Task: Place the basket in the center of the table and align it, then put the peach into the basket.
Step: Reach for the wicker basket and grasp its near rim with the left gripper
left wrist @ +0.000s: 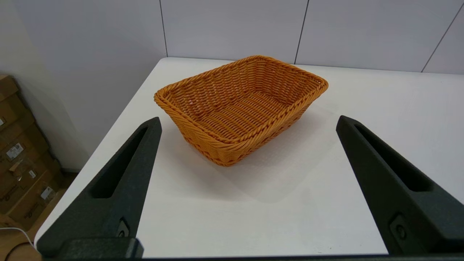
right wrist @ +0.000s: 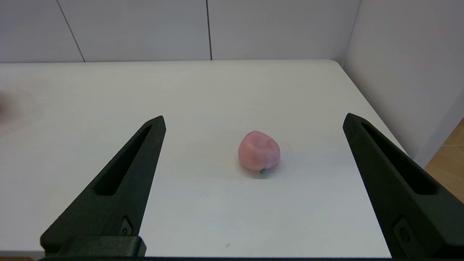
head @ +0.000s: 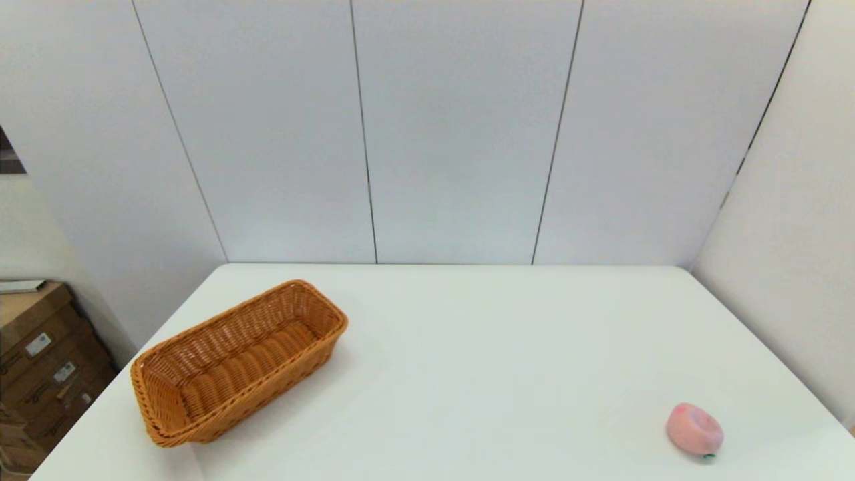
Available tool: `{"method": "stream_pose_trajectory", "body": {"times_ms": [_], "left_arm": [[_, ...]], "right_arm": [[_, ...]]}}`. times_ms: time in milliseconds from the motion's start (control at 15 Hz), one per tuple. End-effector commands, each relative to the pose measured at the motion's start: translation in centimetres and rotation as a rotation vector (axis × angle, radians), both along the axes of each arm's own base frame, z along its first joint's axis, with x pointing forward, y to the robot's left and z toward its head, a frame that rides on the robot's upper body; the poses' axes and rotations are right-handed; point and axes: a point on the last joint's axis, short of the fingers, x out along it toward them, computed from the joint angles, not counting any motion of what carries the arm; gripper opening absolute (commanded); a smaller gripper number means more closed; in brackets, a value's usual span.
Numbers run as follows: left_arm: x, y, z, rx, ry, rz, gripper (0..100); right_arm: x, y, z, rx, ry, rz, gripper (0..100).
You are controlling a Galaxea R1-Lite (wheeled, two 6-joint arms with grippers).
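Right wrist view | peach (right wrist: 259, 151) ahead of spread right end effector (right wrist: 253, 121)

This looks like a test room or lab, not a home. A big plain white table with round corners (head: 467, 347) stands in a corner of flat grey-white wall panels (head: 461, 133) with thin dark lines between them. Brown cardboard boxes with small labels (head: 40, 361) are stacked on the floor beside it.
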Motion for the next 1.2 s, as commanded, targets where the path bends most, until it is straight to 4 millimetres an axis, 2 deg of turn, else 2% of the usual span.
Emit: {"method": "stream_pose_trajectory", "body": {"times_ms": [67,667,867,1000,1067,1133,1200], "left_arm": [[0.0,0.0,0.0,-0.001,0.000,0.000,100],[0.0,0.0,0.1,-0.001,-0.001,0.004,100],[-1.2,0.1,3.9,-0.034,-0.053,0.051,100],[-1.2,0.1,6.5,-0.071,-0.054,0.058,100],[-0.7,0.2,8.8,-0.096,-0.041,0.073,100],[-0.1,0.2,10.1,-0.122,-0.027,0.096,100],[1.7,0.3,11.7,-0.174,0.034,0.160,100]], "right_arm": [[0.0,0.0,0.0,0.000,-0.001,0.001,100],[0.0,0.0,0.0,-0.004,0.006,-0.002,100],[0.0,0.0,0.0,-0.006,0.007,-0.001,100],[0.0,0.0,0.0,-0.006,0.009,-0.001,100],[0.0,0.0,0.0,-0.006,0.009,-0.002,100],[0.0,0.0,0.0,-0.006,0.009,-0.001,100],[0.0,0.0,0.0,-0.004,0.009,-0.001,100]]}}
